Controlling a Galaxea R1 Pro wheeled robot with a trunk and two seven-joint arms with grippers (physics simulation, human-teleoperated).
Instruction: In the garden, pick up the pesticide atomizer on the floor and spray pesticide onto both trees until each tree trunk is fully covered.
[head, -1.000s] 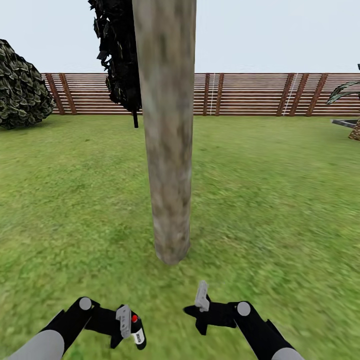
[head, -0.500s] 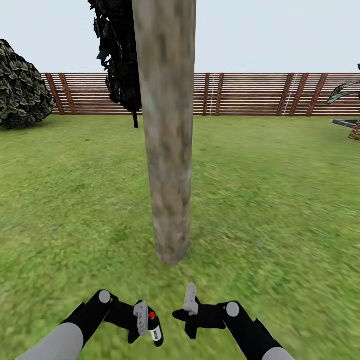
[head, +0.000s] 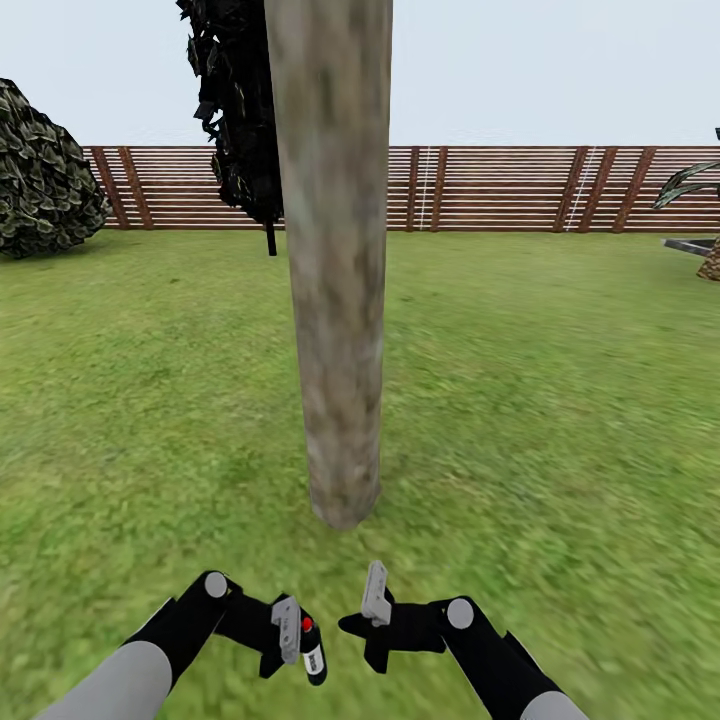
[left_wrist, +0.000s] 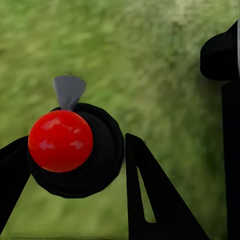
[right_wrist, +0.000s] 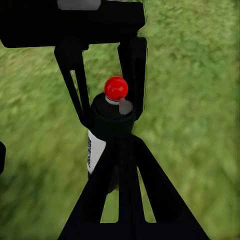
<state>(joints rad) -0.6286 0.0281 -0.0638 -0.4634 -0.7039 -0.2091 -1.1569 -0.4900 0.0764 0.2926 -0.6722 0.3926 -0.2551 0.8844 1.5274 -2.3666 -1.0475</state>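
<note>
The wide green lawn (head: 560, 400) stretched back to a brown fence of horizontal wooden slats (head: 500, 188) under a pale sky. A thick, smooth tree trunk of mottled grey-brown bark (head: 335, 300) rose upright from the grass, with a dark leafy shrub (head: 45, 170) near the fence and black foliage (head: 235, 110) hanging behind the trunk. Low before the trunk's foot, the two black arms met over the grass. The left gripper (head: 300, 645) was clamped on the tiny dark pesticide atomizer with a red cap and pale label (head: 311, 652), its fingers (left_wrist: 150, 195) pressed to both sides of the bottle (left_wrist: 75, 150). The right gripper (head: 365, 625) sat just beside it, closed with nothing between its fingers (right_wrist: 125, 190), pointed at the atomizer (right_wrist: 111, 117).
</note>
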